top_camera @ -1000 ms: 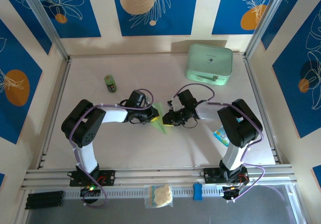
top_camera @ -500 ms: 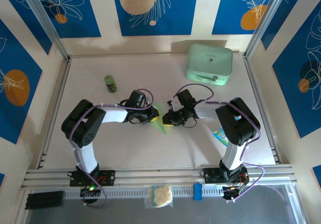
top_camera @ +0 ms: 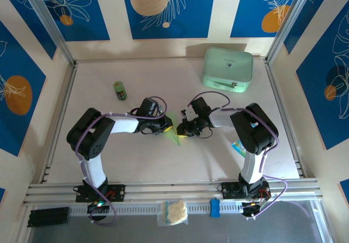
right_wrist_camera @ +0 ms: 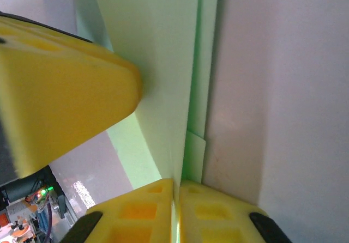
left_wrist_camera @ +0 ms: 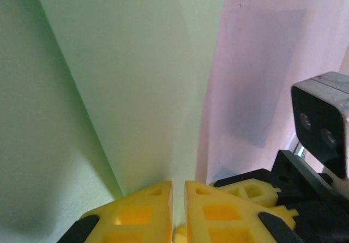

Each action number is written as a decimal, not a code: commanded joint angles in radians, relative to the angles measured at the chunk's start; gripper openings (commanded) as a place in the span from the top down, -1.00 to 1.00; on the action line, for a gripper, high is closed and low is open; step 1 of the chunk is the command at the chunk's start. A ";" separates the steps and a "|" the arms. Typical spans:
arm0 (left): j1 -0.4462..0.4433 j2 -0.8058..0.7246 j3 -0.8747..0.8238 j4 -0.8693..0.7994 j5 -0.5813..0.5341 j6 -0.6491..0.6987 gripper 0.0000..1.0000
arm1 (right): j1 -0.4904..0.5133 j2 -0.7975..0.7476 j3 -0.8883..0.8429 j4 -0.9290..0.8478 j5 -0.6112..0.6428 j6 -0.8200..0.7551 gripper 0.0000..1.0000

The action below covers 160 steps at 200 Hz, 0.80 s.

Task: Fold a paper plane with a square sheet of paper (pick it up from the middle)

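**Operator:** Report the left gripper.
**Technician:** The left gripper [top_camera: 168, 127] is at the middle of the table [top_camera: 136, 161]. Its jaws are closed to a thin slit and pinch the paper plane [top_camera: 175, 139]. In the left wrist view, the yellow fingers [left_wrist_camera: 139, 213] clamp the lower edge of the pale green paper.

**Operator:** Report the right gripper.
**Technician:** The right gripper [top_camera: 181, 132] faces the left one from the opposite side. It is nearly closed on the same paper. In the right wrist view, the layered folded edges run up from between its jaws.

**Operator:** Location of the plane?
**Technician:** It is held between both grippers, with its pointed tip toward the arm bases. It is well apart from the mint-green case [top_camera: 228, 68] and the small green bottle [top_camera: 120, 90].
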 commanded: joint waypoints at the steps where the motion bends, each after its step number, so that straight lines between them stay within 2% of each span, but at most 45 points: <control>1: 0.002 -0.055 0.011 0.015 0.023 0.021 0.70 | -0.004 0.033 -0.012 -0.006 -0.003 0.008 0.84; 55: 0.054 -0.076 -0.035 0.068 0.049 0.050 0.68 | -0.020 0.043 -0.032 -0.009 -0.004 0.015 0.88; 90: 0.055 -0.029 -0.023 0.116 0.100 0.044 0.68 | -0.021 0.045 -0.026 -0.021 -0.001 0.012 0.87; 160: 0.054 0.024 0.003 0.101 0.118 0.062 0.68 | -0.021 0.050 -0.017 -0.040 0.006 0.009 0.87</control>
